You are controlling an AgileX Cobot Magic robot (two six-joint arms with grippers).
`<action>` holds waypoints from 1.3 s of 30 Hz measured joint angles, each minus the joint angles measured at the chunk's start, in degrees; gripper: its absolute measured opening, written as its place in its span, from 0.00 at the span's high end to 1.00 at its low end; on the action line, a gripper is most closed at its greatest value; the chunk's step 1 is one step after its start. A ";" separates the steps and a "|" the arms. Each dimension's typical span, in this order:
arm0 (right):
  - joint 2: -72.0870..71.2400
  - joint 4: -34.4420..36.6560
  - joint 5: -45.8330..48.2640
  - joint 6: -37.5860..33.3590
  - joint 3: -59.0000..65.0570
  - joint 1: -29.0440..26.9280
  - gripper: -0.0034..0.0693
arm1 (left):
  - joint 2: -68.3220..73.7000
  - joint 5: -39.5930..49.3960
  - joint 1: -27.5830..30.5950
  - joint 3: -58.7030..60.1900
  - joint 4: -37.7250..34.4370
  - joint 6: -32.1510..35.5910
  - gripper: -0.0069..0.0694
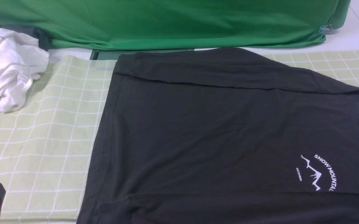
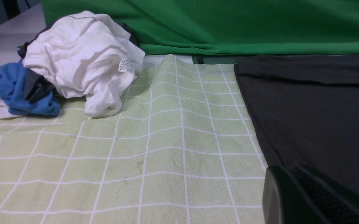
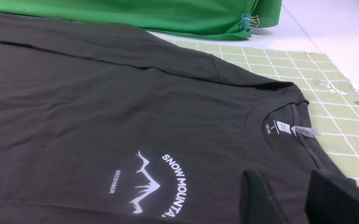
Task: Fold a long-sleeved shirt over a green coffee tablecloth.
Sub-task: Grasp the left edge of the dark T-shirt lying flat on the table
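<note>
Two sleeves (image 1: 198,67) lay folded on long-sleeved shirt (image 1: 198,130), flat on green coffee tablecloth (image 1: 42,140). You had left jaws shut, right jaws apart by collar (image 3: 251,124), ready to grab.

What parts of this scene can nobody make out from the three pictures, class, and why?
Long-sleeved shirt: near side and collar cut off by the front view's bottom and right edges.
Neck label: print too small to read, right wrist view.
Blue garment: partly buried under the white garment, left wrist view.
</note>
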 joint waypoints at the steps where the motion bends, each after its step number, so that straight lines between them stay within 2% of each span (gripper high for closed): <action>1: 0.00 0.00 0.00 0.00 0.00 0.00 0.62 | 0.00 0.00 0.00 0.00 0.00 0.00 0.86; 12: 0.00 -0.22 -1.04 -0.10 0.00 0.00 0.62 | 0.00 -1.96 0.00 0.00 1.48 0.10 0.86; 14: 0.00 1.85 -3.90 2.34 0.00 0.00 0.62 | 0.00 -4.72 0.00 0.00 -5.05 -4.85 0.86; 17: 0.00 6.06 -5.35 10.16 0.00 0.00 0.62 | 0.00 -6.32 0.00 0.00 -21.84 -15.49 0.86; 19: 0.00 7.10 -5.95 14.22 0.00 0.00 0.62 | 0.00 -6.30 0.00 0.00 -29.42 -21.26 0.86; 21: 0.00 7.95 -6.53 20.97 0.00 0.00 0.62 | 0.00 -6.35 0.00 0.00 -35.29 -24.95 0.86; 23: 0.00 8.39 -7.04 25.63 0.00 0.00 0.62 | 0.00 -6.35 0.00 0.00 -37.20 -26.31 0.86; 31: 0.00 8.76 -10.41 37.12 0.00 0.00 0.64 | -0.02 -7.24 0.00 0.00 -36.53 -26.82 0.86; 34: 0.00 8.76 -14.84 37.58 0.00 0.00 0.75 | -0.02 -6.42 0.00 -0.97 -36.39 -26.82 0.86; 35: 0.01 8.76 -16.69 36.84 -0.67 0.12 0.85 | -0.02 -5.21 0.00 -2.61 -35.61 -26.60 0.86; 39: 2.20 8.83 -15.45 31.46 -9.46 0.91 0.94 | 3.79 2.94 0.00 -14.48 -29.62 -24.53 0.86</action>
